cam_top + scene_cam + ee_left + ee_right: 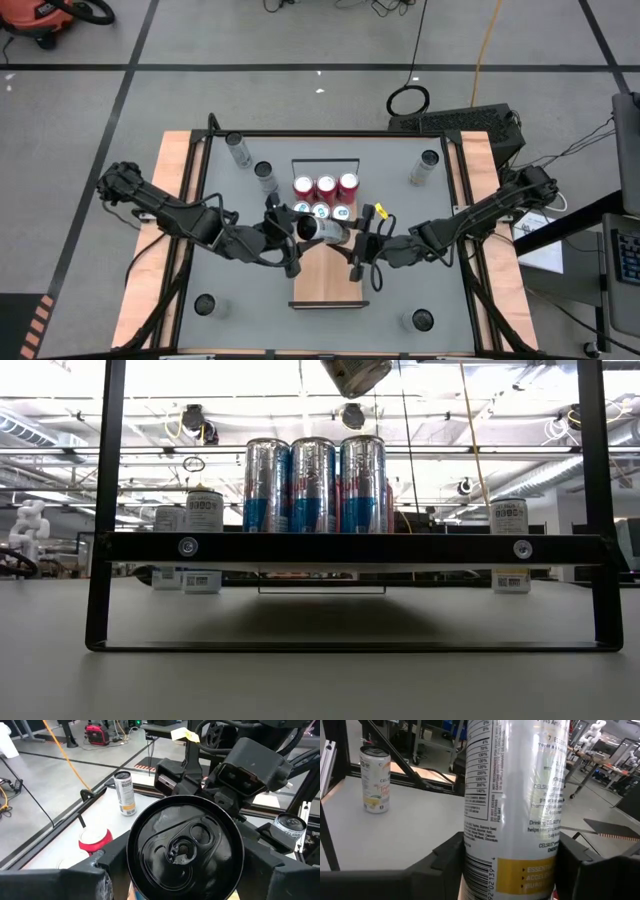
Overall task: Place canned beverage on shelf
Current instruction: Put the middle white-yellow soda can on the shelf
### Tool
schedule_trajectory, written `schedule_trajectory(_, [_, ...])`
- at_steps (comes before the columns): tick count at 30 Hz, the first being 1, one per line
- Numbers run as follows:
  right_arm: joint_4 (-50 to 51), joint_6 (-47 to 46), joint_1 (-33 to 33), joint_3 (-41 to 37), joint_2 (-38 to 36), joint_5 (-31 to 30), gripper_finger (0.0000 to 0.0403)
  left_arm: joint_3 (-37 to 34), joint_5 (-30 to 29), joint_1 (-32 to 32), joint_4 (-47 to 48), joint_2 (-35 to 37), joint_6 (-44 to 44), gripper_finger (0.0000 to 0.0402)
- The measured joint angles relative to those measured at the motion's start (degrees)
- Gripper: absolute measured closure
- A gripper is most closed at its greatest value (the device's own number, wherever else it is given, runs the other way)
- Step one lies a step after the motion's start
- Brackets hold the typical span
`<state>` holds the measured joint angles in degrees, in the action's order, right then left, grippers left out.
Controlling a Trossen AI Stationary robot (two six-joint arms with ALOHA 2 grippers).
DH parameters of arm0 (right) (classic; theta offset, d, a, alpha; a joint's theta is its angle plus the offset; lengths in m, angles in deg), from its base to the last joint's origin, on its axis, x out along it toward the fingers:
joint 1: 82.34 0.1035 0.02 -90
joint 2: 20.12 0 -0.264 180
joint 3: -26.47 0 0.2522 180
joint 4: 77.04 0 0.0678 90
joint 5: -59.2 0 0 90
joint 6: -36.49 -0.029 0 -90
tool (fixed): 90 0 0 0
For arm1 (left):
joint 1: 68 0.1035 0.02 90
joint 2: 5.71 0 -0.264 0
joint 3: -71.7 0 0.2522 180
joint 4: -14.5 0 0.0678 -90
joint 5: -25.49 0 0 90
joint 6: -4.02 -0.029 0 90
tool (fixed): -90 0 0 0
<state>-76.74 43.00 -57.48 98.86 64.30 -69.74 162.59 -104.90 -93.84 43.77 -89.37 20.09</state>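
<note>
Above the shelf, a can is held by the left gripper while the right gripper is closed around it; mistimed release could drop it onto the stored cans.

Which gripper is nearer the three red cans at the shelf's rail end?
Left. The left gripper, holding a tilted silver can, sits just short of the three red cans; the right gripper is slightly farther.

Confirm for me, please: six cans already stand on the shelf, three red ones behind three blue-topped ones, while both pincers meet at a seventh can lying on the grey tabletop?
Not quite. The seventh can is not lying on the tabletop; it is held in the air above the shelf between the left pincer and the right pincer, as the low view shows. The six standing cans are right.
</note>
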Motion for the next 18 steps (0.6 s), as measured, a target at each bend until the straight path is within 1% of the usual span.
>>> schedule_trajectory(3, [-0.02,-0.7,-0.02,0.0,-0.08,0.85,0.0216,0.0,0.28,-0.02,-0.3,0.0,-1.84,0.0137])
schedule_trajectory(8, [0.49,-2.34,0.0,-0.09,-0.81,4.93,0.0221,0.04,1.47,-0.78,-0.47,0.0,-8.11,0.01])
schedule_trajectory(10, [0.66,-3.15,0.02,-0.13,-1.21,7.08,0.022,0.05,1.67,-1.09,-0.32,0.0,-9.51,0.0088])
schedule_trajectory(11, [0.64,-3.46,0.02,-0.13,-1.39,7.22,0.022,0.09,1.66,-1.23,-0.49,0.01,-9.83,0.0084])
schedule_trajectory(14, [0.17,-4.11,0.0,-0.13,-1.53,7.2,0.022,0.09,1.27,-1.29,-0.44,0.02,-11.07,0.0078])
schedule_trajectory(18, [0.03,-5.23,-0.02,-0.13,-1.53,8.96,0.022,0.09,1.31,-1.35,-0.46,0.44,-11.04,0.0077])
